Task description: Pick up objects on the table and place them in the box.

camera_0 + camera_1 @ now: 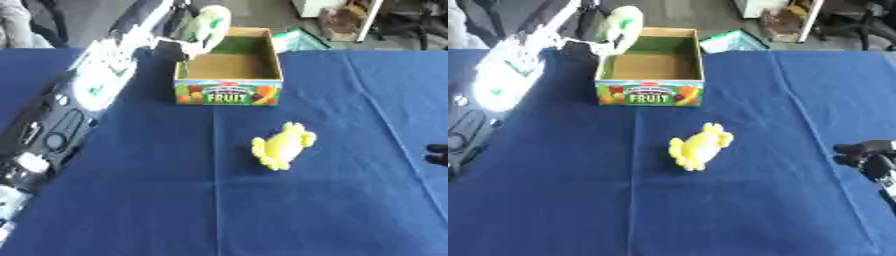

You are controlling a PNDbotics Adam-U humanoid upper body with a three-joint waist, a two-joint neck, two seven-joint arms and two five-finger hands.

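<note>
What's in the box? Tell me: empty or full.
Empty: the box shows only bare floor. The left hand holds a pale green thing over its rim.

The left hand (188, 35) hangs at the far-left rim of the open-topped box (229, 92), its arm lying along that side of the blue table (350, 200). Between it and the right hand (868, 155), only a yellow object (282, 145) interrupts bare cloth.

A blue cloth (350, 200) with fold creases covers my tabletop. Beyond its far edge I see grey floor (254, 12), a green flat thing (297, 39) lying just behind, a brown bag-like shape (785, 22) and a white upright post (809, 20).
</note>
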